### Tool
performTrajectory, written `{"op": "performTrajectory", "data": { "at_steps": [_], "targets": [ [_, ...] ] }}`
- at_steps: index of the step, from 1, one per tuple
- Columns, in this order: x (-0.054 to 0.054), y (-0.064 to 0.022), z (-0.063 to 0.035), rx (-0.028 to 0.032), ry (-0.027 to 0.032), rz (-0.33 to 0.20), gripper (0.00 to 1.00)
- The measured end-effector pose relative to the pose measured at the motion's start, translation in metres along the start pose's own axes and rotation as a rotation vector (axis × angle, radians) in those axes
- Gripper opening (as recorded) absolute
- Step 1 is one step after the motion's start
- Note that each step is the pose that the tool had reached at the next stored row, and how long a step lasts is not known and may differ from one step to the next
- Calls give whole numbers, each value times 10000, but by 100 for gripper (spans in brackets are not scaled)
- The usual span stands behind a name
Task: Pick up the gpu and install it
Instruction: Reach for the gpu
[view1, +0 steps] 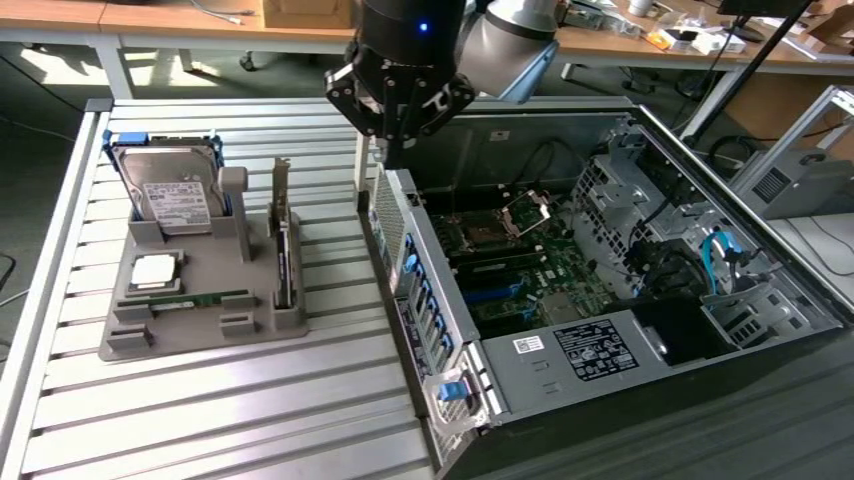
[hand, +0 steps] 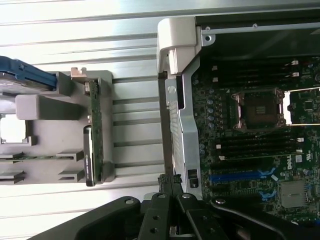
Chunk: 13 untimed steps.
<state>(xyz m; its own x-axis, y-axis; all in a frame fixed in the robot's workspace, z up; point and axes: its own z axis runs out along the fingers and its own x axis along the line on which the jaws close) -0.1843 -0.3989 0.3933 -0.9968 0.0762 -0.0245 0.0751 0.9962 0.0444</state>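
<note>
The gpu (view1: 282, 245) is a thin dark card with a silvery bracket at its far end. It stands on edge in a slot on the right side of the grey holder (view1: 200, 335). The wrist view looks down on the gpu's (hand: 94, 135) edge in the holder (hand: 50, 107). My gripper (view1: 384, 148) hangs above the rear wall of the open computer case (view1: 441, 330), to the exterior view's right of the gpu and apart from it. Its fingers (hand: 170, 182) are shut together with nothing between them.
The holder also carries a silver hard drive (view1: 167, 195), a square processor (view1: 154, 268) and a green memory stick (view1: 200, 298). Inside the case lie the motherboard (hand: 255, 125), its empty processor socket (hand: 257, 110) and blue card slots (hand: 240, 176). Ribbed metal table (view1: 267, 420) surrounds everything.
</note>
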Motion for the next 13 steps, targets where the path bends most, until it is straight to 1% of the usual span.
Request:
{"op": "performTrajectory", "data": {
  "at_steps": [13],
  "targets": [
    [72,-5,-2,0,0,-1,11]
  ]
}}
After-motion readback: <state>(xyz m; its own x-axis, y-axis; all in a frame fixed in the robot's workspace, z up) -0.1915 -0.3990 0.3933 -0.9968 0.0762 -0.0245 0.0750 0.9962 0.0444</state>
